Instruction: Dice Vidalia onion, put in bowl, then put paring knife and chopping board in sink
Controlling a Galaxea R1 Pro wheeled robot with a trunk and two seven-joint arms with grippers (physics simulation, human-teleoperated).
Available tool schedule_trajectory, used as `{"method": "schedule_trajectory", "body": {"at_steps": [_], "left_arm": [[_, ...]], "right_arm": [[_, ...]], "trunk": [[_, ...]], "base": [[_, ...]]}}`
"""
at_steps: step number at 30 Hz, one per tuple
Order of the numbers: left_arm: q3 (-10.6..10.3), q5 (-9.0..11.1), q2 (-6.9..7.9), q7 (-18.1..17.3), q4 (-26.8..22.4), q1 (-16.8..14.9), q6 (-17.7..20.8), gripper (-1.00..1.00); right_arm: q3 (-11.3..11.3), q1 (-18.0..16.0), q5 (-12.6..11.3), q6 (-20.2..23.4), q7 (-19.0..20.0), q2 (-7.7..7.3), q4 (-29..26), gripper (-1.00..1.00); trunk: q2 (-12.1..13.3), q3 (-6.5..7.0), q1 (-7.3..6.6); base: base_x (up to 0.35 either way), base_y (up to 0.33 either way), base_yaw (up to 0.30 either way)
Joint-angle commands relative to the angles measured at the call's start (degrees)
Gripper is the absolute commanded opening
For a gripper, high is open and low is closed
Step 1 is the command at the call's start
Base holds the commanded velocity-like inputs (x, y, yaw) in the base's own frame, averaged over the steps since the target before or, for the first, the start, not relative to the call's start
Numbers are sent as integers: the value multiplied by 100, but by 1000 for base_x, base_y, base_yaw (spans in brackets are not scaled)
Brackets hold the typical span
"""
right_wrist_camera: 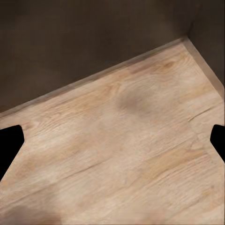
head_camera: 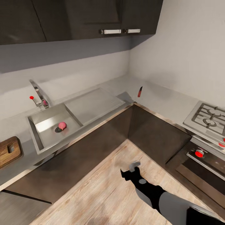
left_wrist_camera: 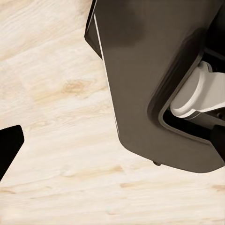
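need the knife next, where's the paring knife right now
In the head view the paring knife sits on the countertop in the back corner, right of the sink's drainboard.

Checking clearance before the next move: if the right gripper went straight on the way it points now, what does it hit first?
Probably the wooden floor. The right gripper looks open, nothing between its fingertips, pointing down at bare planks short of the dark cabinet base. Depth is unclear.

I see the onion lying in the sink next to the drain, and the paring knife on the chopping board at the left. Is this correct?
Not quite. The head view shows the onion in the sink next to the drain, but the paring knife is on the grey countertop near the inner corner, far from the chopping board at the left.
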Motion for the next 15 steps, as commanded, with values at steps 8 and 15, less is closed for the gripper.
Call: {"method": "schedule_trajectory", "body": {"at_steps": [8, 15], "left_arm": [[14, 62, 5, -47, 15, -4, -30, 100], [9, 62, 2, -47, 15, -4, -28, 100]], "right_arm": [[142, 1595, 195, -2120, 446, 96, 720, 100], [133, 2521, 279, -2707, 428, 134, 1293, 100]], "trunk": [[-10, -7, 3], [-10, -7, 3]], "base": [[0, 0, 0], [0, 0, 0]]}}
